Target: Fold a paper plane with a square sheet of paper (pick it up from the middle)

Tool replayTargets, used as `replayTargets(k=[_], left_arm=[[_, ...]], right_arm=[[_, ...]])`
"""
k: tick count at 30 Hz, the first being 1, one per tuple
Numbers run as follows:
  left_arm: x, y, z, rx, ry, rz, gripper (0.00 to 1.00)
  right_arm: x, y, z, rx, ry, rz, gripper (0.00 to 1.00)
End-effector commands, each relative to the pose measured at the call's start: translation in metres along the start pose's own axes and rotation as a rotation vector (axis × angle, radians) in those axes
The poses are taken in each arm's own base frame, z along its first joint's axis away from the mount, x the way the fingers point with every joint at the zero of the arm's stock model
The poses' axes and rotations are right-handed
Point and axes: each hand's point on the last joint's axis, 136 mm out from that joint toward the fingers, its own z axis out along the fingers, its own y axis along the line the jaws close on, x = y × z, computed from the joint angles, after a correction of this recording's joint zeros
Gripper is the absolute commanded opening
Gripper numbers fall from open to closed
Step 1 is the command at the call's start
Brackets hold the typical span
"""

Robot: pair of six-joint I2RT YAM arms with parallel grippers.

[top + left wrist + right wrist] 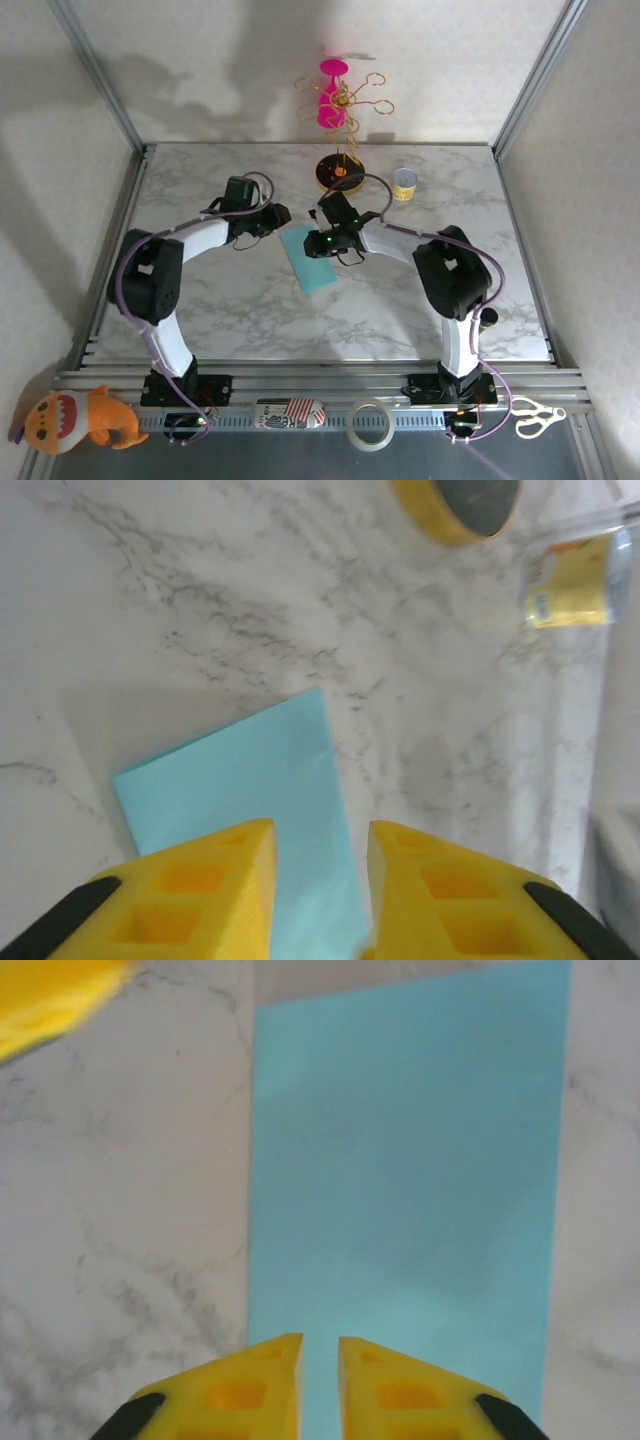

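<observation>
Pincers number two, both low over the single teal paper sheet (310,262), which lies flat as a long rectangle in the middle of the desk (220,310). The left pincer (320,840) stands moderately apart over the sheet's far-left part, gripping nothing. The right pincer (320,1345) shows a narrow slit above the sheet's right side, near the middle. Farther back stand one black-and-yellow stand base (340,172) and one small yellow container (404,184).

Left arm (195,238), right arm (395,240) reach inward; left jaws parted, right jaws barely.
</observation>
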Motion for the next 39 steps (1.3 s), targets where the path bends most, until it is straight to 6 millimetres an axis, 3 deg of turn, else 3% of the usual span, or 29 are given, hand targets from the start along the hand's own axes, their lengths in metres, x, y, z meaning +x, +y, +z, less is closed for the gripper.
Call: replayTargets(k=[1,6,10,12,18,22,25,28,31,32,35,39], left_arm=[[-0.016,0.009,-0.029,-0.033,-0.122,-0.094,0.36],[-0.019,0.021,-0.059,-0.063,-0.206,-0.152,0.42],[-0.014,0.024,-0.069,-0.081,-0.221,-0.162,0.48],[-0.011,0.025,-0.071,-0.08,-0.223,-0.172,0.5],[0.0,0.027,-0.064,-0.055,-0.191,-0.197,0.55],[0.009,0.024,-0.052,-0.041,-0.15,-0.199,0.56],[0.018,0.019,-0.041,-0.028,-0.118,-0.195,0.57],[0.027,0.012,-0.03,-0.004,-0.083,-0.195,0.57],[0.034,0.003,-0.019,0.033,-0.049,-0.197,0.57],[0.037,0.0,-0.016,0.038,-0.036,-0.193,0.57],[0.044,-0.004,-0.003,0.042,0.003,-0.18,0.56],[0.053,-0.011,0.019,0.039,0.054,-0.156,0.51]], right_arm=[[-0.001,-0.011,0.019,0.061,0.034,-0.118,0.2],[0.005,0.003,0.039,-0.004,0.075,-0.204,0.21],[0.016,-0.012,0.055,0.049,0.089,-0.15,0.21],[0.022,-0.023,0.061,0.089,0.079,-0.067,0.21],[0.051,-0.053,0.066,0.183,0.029,0.394,0.21],[0.043,-0.05,0.052,0.183,-0.028,0.493,0.21],[0.028,-0.03,0.04,0.091,-0.063,0.487,0.23],[0.001,-0.011,0.024,0.011,-0.097,0.441,0.29],[-0.024,0.009,-0.004,-0.081,-0.163,0.401,0.42],[-0.033,0.001,-0.014,-0.092,-0.187,0.416,0.45],[-0.031,-0.002,-0.03,-0.125,-0.194,0.433,0.48],[-0.008,-0.023,-0.042,-0.095,-0.187,0.489,0.52]])
